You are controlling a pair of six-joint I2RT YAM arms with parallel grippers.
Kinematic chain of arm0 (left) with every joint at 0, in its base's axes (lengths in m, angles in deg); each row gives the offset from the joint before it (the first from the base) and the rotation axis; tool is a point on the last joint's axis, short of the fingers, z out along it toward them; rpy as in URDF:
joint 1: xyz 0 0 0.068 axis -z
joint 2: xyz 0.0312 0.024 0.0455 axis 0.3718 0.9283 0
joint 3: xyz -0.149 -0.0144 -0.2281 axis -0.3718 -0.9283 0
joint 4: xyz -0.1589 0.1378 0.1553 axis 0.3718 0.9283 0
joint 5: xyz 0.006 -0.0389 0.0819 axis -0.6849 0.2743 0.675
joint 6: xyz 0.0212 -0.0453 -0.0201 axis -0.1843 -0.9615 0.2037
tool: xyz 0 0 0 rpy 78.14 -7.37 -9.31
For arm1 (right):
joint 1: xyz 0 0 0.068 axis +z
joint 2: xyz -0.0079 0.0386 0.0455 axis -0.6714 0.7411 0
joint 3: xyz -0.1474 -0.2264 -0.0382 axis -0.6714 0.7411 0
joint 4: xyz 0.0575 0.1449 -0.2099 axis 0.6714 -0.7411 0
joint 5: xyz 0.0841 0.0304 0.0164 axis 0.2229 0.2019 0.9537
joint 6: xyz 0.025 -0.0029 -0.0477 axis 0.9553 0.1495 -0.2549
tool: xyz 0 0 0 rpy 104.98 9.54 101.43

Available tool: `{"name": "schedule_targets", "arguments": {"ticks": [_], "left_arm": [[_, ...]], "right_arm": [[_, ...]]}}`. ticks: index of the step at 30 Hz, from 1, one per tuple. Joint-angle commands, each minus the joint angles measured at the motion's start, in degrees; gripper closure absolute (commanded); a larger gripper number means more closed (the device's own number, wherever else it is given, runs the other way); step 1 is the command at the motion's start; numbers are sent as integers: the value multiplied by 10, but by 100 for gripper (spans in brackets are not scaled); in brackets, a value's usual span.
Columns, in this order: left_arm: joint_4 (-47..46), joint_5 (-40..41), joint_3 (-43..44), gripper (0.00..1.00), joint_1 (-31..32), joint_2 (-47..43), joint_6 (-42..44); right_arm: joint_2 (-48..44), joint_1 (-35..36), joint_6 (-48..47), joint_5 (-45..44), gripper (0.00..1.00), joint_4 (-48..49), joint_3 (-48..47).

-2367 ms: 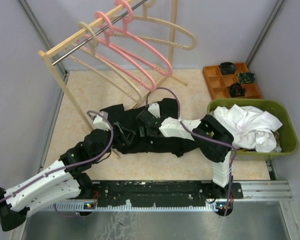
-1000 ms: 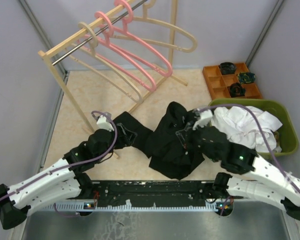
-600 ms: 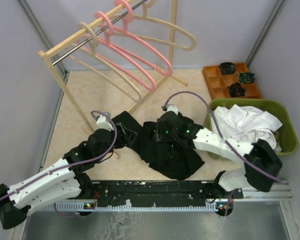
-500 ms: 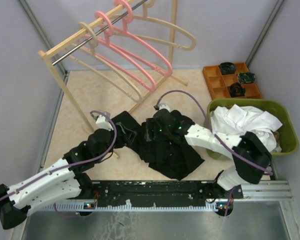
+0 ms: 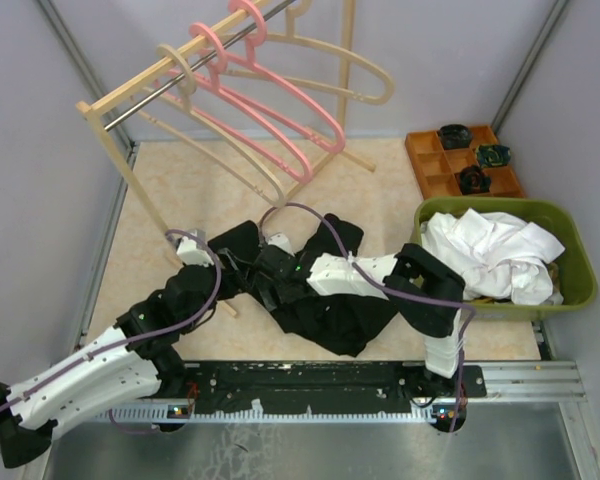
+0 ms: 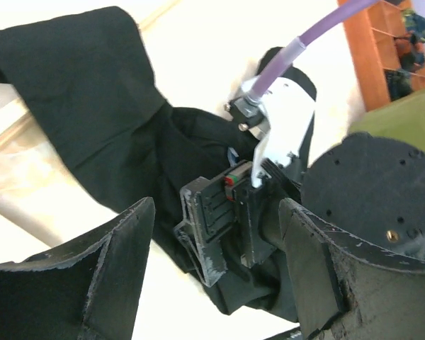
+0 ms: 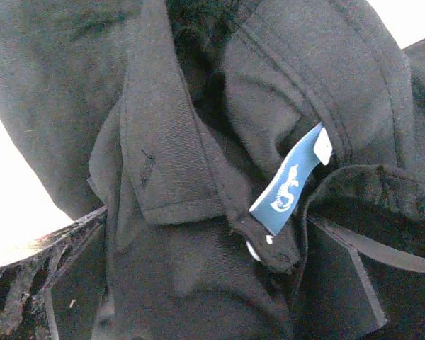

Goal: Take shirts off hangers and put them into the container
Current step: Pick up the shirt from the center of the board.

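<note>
Shirt black | collar between spread right pincer | left pincer spread, alongside

No word or number can be read in any view. The only marking is on a small blue tag, seen by the right wrist camera. It is sewn inside the collar of the black shirt. The tag bears a white curly mark, shaped something like a letter S or a tiny figure; it is too small and blurred to tell which. The tag hangs tilted, and its upper end shows a plain white patch with nothing legible on it.
</note>
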Motion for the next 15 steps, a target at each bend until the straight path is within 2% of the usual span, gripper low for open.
{"name": "schedule_targets", "arguments": {"ticks": [1, 3, 8, 11, 15], "left_arm": [[-29, 6, 2, 23, 0, -10, -11], [-25, 5, 2, 23, 0, -10, -11], [-26, 3, 1, 23, 0, -10, -13], [-31, -1, 0, 23, 0, -8, -14], [-31, -7, 5, 23, 0, -4, -10]], "right_arm": [[91, 18, 14, -120, 3, -95, 39], [84, 23, 24, -138, 16, -91, 68], [-11, 25, 62, -146, 51, -27, 167], [-56, 24, 82, -155, 73, -18, 193], [-144, 24, 107, -176, 97, -25, 209]]}}
